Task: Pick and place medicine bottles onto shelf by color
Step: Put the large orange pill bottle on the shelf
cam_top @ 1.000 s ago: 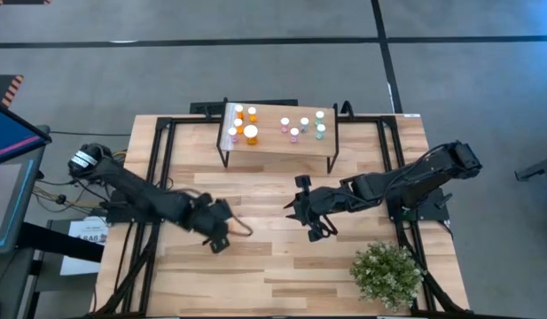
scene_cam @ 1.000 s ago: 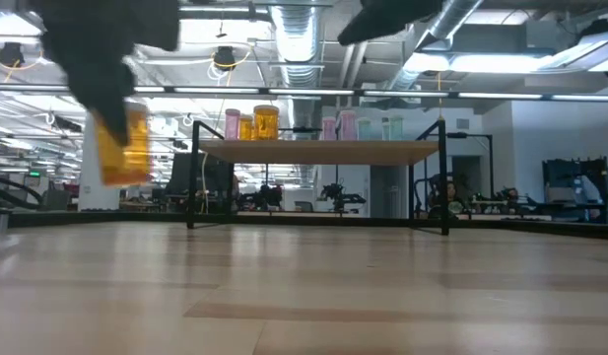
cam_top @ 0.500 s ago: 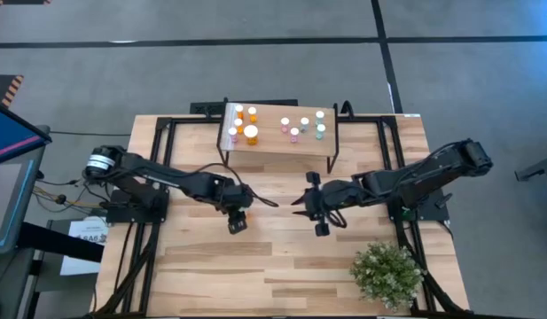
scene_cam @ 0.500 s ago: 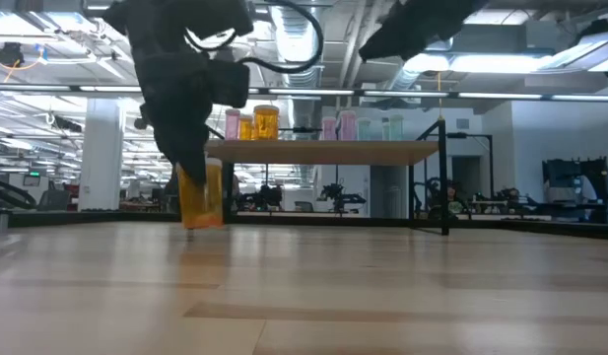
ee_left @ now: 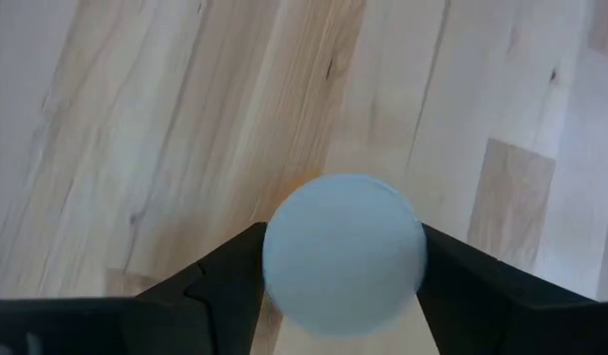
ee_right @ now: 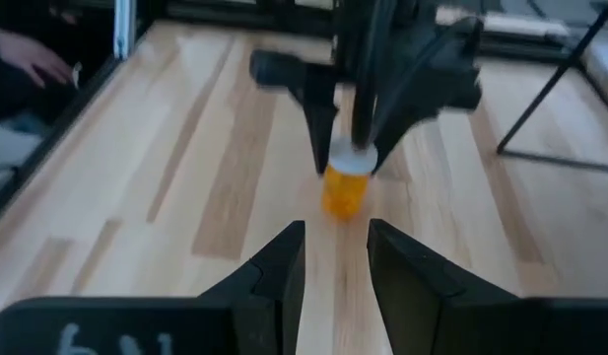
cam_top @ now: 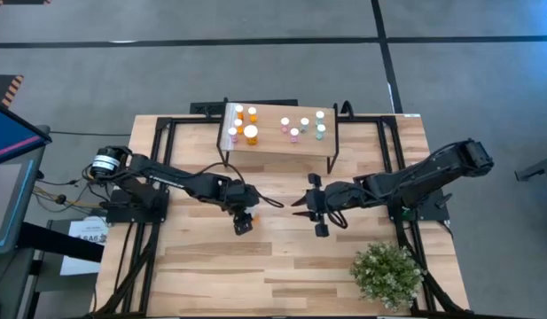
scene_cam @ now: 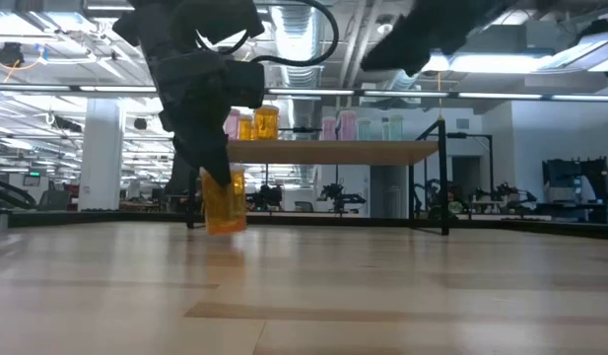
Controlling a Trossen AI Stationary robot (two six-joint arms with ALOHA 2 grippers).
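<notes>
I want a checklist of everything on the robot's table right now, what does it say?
Surface: wooden table, mostly bare.
Job's things: shelf holds orange bottles, pink bottles and teal bottles; one orange bottle is held upright above the table.
Clutter: potted plant at one corner.
Grippers: left gripper shut on the orange bottle's white cap; right gripper open, facing it.
Cables: cable looped on the left arm.
Surroundings: a person's hand beside the table.

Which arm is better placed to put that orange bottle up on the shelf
Left. The left gripper is already clamped on the orange bottle, carrying it clear of the table in front of the shelf. The right gripper hangs open and empty beside it.
</notes>
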